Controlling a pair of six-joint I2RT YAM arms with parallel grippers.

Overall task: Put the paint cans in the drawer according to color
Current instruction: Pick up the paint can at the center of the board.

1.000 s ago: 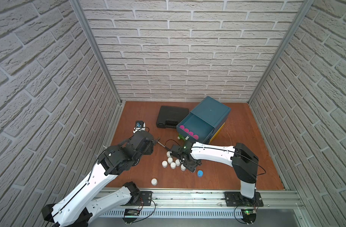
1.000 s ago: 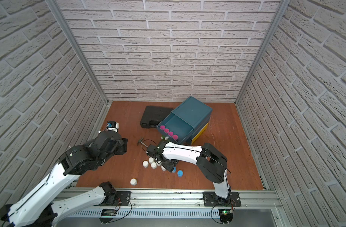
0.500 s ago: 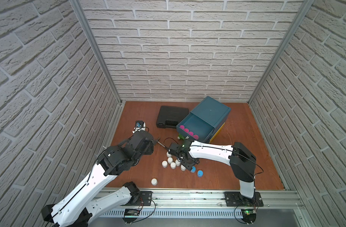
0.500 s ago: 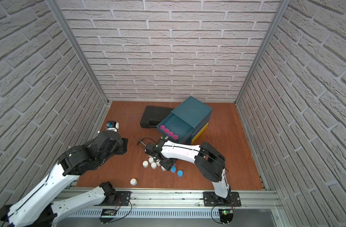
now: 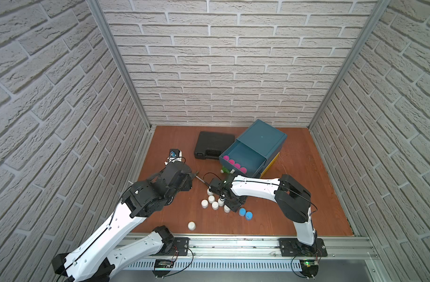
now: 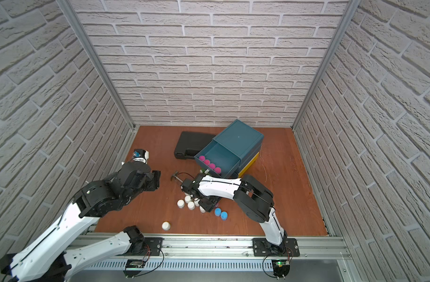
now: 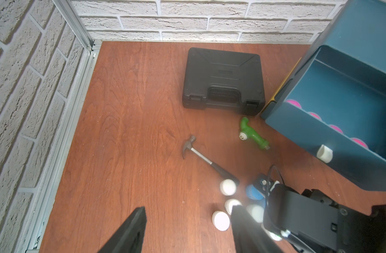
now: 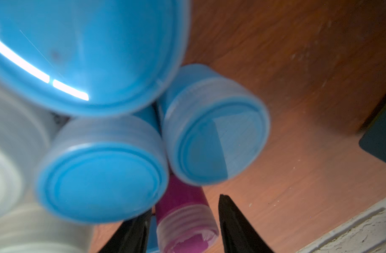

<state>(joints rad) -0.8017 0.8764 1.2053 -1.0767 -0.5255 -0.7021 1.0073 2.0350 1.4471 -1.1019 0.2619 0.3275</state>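
Observation:
Paint cans cluster on the floor: several white ones (image 5: pixel 215 205), a few light blue (image 5: pixel 242 211), a lone white one (image 5: pixel 191 225). Several magenta cans (image 5: pixel 233 162) line the front of the open teal drawer (image 5: pixel 245 153). My right gripper (image 5: pixel 233 206) is down in the cluster. In the right wrist view it (image 8: pixel 185 203) straddles a magenta can (image 8: pixel 185 221) standing upright, with a thin gap at one finger (image 8: pixel 235 230). Blue cans (image 8: pixel 102 181) crowd right behind it. My left gripper (image 7: pixel 188 208) hovers open and empty to the left of the cluster.
A small hammer (image 7: pixel 200 155) and a green toy drill (image 7: pixel 252 135) lie between the cluster and the drawer. A black case (image 7: pixel 223 81) sits by the back wall, left of the drawer unit. Brick walls close in three sides.
My right gripper has shifted slightly within the cluster, uncovering a second blue can, and its jaws have narrowed around the magenta can. The left arm has not moved.

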